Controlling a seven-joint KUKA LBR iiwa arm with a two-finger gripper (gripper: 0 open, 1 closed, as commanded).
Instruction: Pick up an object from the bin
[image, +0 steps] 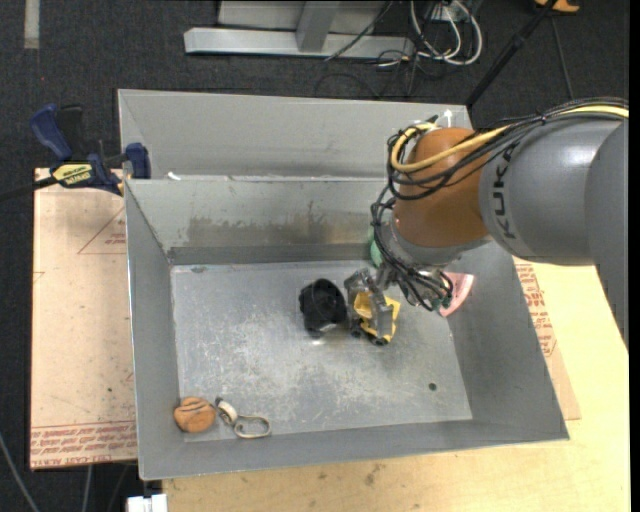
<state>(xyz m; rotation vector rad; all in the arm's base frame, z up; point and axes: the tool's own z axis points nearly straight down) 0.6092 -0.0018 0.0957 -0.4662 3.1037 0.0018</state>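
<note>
My gripper (370, 312) is low in the bin's right middle, under the arm's orange cover. A yellow and black thing (382, 322) lies right at its fingertips, partly hidden by them. Just left of it a black lumpy thing (322, 305) rests on the floor, close to the fingers. A pink piece (458, 292) shows to the right, partly behind the arm's cables.
A small brown round thing (194, 414) lies in the near left corner, with a metal ring clip (246, 424) beside it. The arm covers the bin's far right part.
</note>
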